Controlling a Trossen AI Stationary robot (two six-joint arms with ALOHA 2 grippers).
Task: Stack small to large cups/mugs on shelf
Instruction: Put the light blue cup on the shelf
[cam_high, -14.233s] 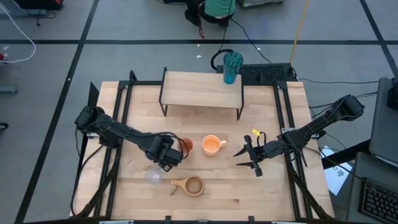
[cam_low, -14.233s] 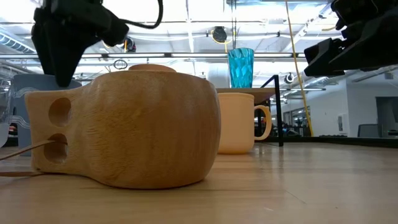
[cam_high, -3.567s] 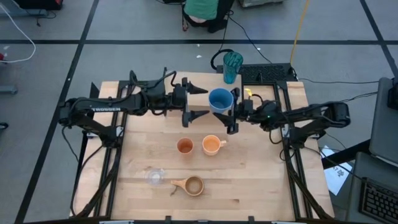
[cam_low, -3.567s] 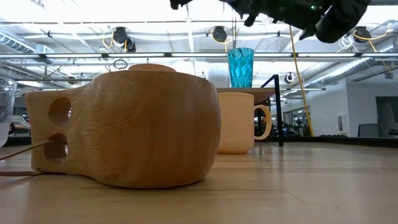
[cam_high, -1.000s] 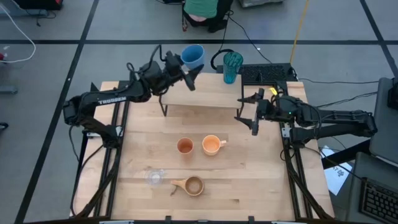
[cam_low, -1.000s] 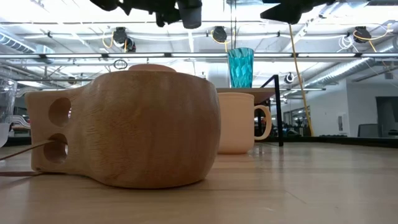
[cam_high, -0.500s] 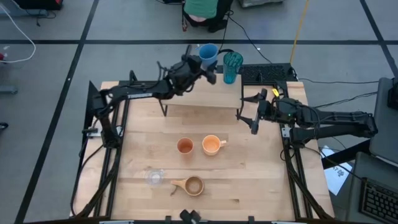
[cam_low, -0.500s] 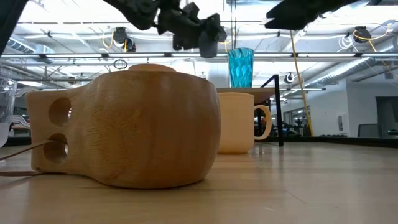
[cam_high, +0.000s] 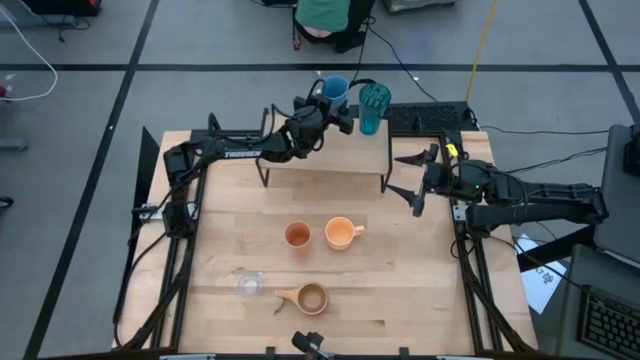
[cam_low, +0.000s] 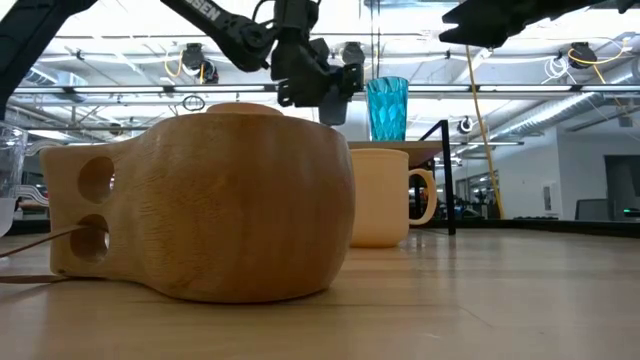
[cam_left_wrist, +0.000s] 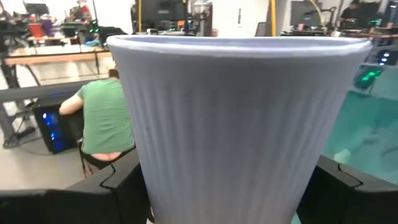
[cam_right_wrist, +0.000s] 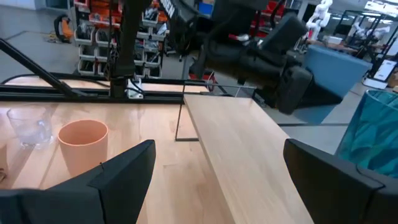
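Note:
My left gripper (cam_high: 325, 103) is shut on the blue cup (cam_high: 335, 87), which hangs above the shelf (cam_high: 325, 150) near its far right corner, just left of the teal textured tumbler (cam_high: 374, 106) standing there. The blue cup (cam_left_wrist: 242, 124) fills the left wrist view. On the table stand the orange-brown tumbler (cam_high: 297, 235), the orange handled mug (cam_high: 341, 233), the clear glass (cam_high: 248, 285) and the wooden cup (cam_high: 310, 298). My right gripper (cam_high: 415, 185) hovers open beside the shelf's right end, holding nothing. My left gripper pinches the blue cup's wall (cam_left_wrist: 155, 193) between its two fingers (cam_left_wrist: 118, 186), one on each side of the lower half. The fingers come level from the table's left. The cup is upright, mouth up, lifted clear of the shelf.
A person in a green shirt (cam_left_wrist: 102, 118) sits beyond the table's far edge. Black frame rails (cam_high: 190, 200) run along both sides of the table. A keyboard (cam_high: 430, 115) lies behind the far right corner. Bare wood lies between the shelf and the cups.
My left gripper has carried the blue cup toward the table's far edge and higher, up to the teal tumbler, turning from a tilt to level so the cup now stands upright. My right gripper has risen and moved toward the far edge, opening wider.

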